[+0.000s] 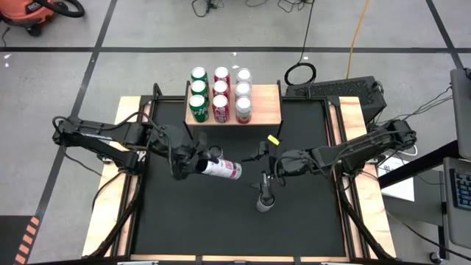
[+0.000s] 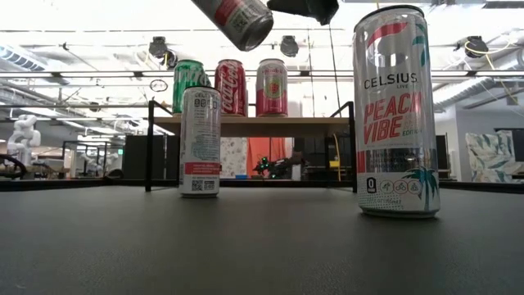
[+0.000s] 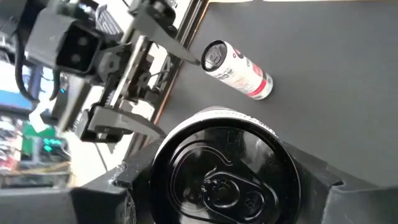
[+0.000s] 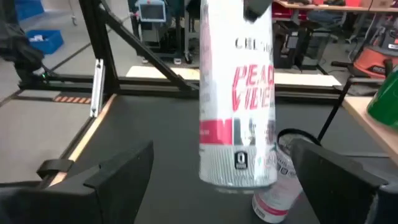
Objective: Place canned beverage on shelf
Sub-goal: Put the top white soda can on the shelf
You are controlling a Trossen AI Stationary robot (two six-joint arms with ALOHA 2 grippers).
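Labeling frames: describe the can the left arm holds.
Over the black mat, in front of the wooden shelf, the left pincer grips a white-and-red can. It alone hangs in the air tipped sideways; every other can stands upright.

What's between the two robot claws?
High view: the can held by the left gripper, then bare mat up to the open right gripper.

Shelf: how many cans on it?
9: three green cans at the high view's left, three red cans beside them, three pale cans next. None seems hidden.
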